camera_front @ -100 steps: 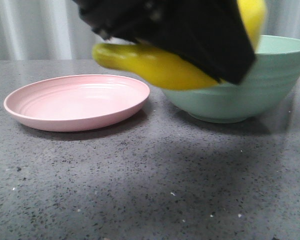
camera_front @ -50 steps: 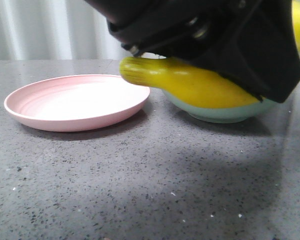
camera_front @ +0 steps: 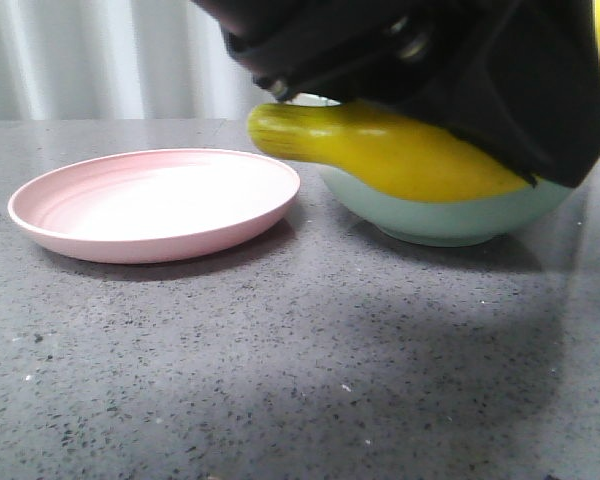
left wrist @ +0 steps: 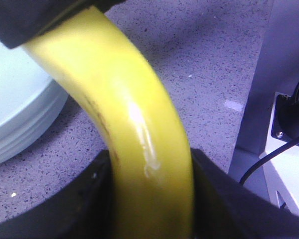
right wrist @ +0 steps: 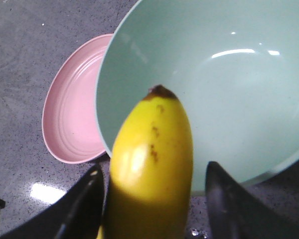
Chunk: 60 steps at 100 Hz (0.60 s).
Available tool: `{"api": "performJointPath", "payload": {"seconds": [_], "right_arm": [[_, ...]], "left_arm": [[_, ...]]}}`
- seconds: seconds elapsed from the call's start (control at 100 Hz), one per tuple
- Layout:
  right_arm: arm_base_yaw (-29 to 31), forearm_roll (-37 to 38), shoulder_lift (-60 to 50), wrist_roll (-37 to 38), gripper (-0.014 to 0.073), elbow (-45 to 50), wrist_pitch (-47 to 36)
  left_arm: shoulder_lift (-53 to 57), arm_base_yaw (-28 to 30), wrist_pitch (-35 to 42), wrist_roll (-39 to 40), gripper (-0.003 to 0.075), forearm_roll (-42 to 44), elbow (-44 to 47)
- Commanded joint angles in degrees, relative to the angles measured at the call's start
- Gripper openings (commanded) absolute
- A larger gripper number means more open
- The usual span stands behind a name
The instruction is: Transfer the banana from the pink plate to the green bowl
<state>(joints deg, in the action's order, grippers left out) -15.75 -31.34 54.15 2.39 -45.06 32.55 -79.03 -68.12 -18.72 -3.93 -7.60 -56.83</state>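
Observation:
The banana (camera_front: 400,160) hangs in the air, held crosswise in front of the green bowl (camera_front: 450,215), its greenish stem end pointing at the pink plate (camera_front: 150,205). Black gripper hardware (camera_front: 450,60) covers its upper side. In the left wrist view my left gripper (left wrist: 152,167) is shut on the banana (left wrist: 134,114), both jaws pressed against it. In the right wrist view the banana (right wrist: 152,164) stands between the fingers of my right gripper (right wrist: 154,174), with a gap on one side. Its dark tip points over the empty bowl (right wrist: 239,99). The plate (right wrist: 70,119) is empty.
The plate and bowl stand side by side on a grey speckled table (camera_front: 300,360), nearly touching. A grey and white robot base with a black cable (left wrist: 284,149) shows in the left wrist view. A pale curtain hangs behind the table.
The banana and the black gripper around it have moved right, from near the plate's rim to in front of the bowl. The plate and bowl have not moved.

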Motion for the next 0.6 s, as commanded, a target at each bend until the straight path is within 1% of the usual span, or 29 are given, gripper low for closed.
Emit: {"api": "performJointPath", "payload": {"seconds": [0.0,0.07,0.14,0.19,0.24,0.29,0.3,0.31,0.34,0.41,0.46,0.59], "right_arm": [[-0.1,-1.4,-0.3,-0.2,0.0235,-2.0,-3.6],[-0.1,-1.6,-0.3,-0.2,0.0147,-2.0,-3.6],[-0.1,-1.6,-0.3,-0.2,0.0095,-2.0,-3.6],[-0.1,-1.7,-0.3,-0.2,0.0076,-2.0,-3.6],[-0.1,-1.7,-0.3,-0.2,0.0071,-2.0,-3.6],[-0.1,-1.8,-0.3,-0.2,0.0071,-2.0,-3.6],[-0.1,-1.7,-0.3,-0.2,0.0071,-2.0,-3.6],[-0.1,-1.7,-0.3,-0.2,0.0071,-2.0,-3.6],[-0.1,-1.7,-0.3,-0.2,0.0071,-2.0,-3.6],[-0.1,-1.8,-0.3,-0.2,0.0071,-2.0,-3.6],[-0.1,-1.8,-0.4,-0.2,0.0071,-2.0,-3.6],[-0.1,-1.8,-0.6,-0.2,0.0071,-2.0,-3.6]], "left_arm": [[1.6,-0.5,4.5,0.2,0.0177,-0.8,-2.2],[1.6,-0.5,4.5,0.2,0.0178,-0.8,-2.2],[1.6,-0.5,4.5,0.2,0.0181,-0.8,-2.2],[1.6,-0.5,4.3,0.2,0.0186,-0.8,-2.2],[1.6,-0.5,4.3,0.2,0.0216,-0.8,-2.2],[1.6,-0.5,4.3,0.2,0.0267,-0.8,-2.2],[1.6,-0.5,4.3,0.1,0.0293,-0.8,-2.2],[1.6,-0.5,4.3,0.1,0.0293,-0.8,-2.2],[1.6,-0.5,4.3,0.1,0.0335,-0.8,-2.2],[1.6,-0.5,4.1,0.1,0.0403,-0.8,-2.2],[1.9,-0.5,3.7,-0.1,0.0422,0.0,-2.2],[4.3,-0.4,3.2,-0.1,0.0421,2.6,-2.4]]}}
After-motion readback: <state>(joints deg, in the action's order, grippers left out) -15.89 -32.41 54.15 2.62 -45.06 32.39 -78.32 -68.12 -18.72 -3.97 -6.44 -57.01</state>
